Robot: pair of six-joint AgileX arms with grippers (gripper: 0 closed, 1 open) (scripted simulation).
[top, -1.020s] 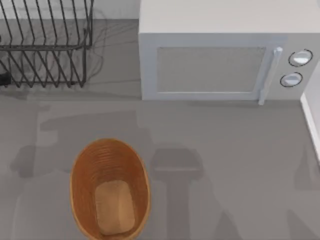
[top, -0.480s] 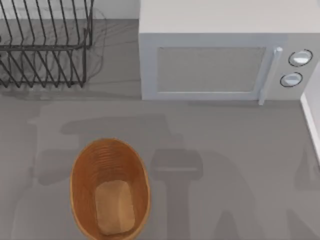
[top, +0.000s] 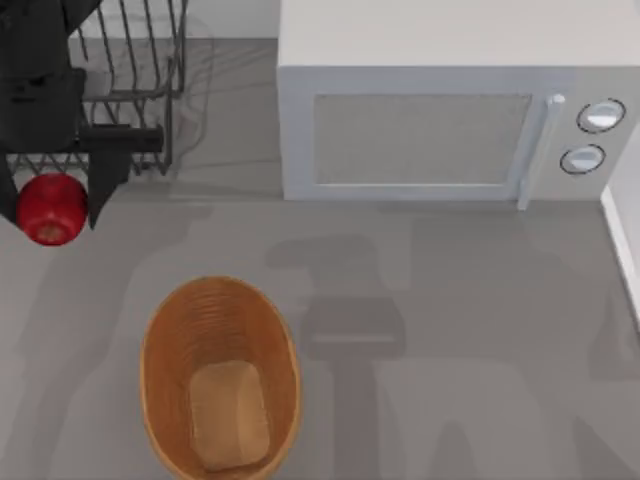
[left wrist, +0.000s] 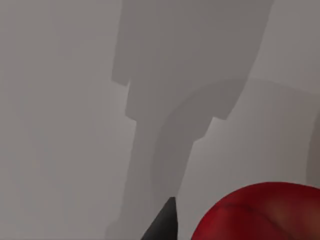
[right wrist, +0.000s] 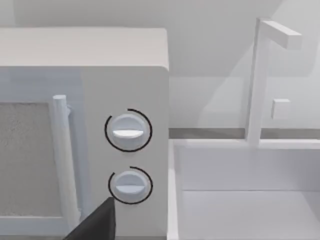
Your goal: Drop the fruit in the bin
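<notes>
Gripping apple (top: 51,208) (left end effector (top: 52,190)), table's left edge, basket (top: 220,375) apart

Kitchen counter, rendered, seen from above.

Grey worktop (top: 470,330) throughout. White microwave (top: 440,120) at 1 o'clock, door handle and two round dials (right wrist: 128,131) on its right side. Black wire dish rack (top: 140,90) at 11 o'clock against the back wall. White sink basin (right wrist: 240,200) with a tall white tap (right wrist: 260,80) just beside the microwave, at 3 o'clock. Woven wicker basket (top: 165,350) at 7 o'clock on the counter.
</notes>
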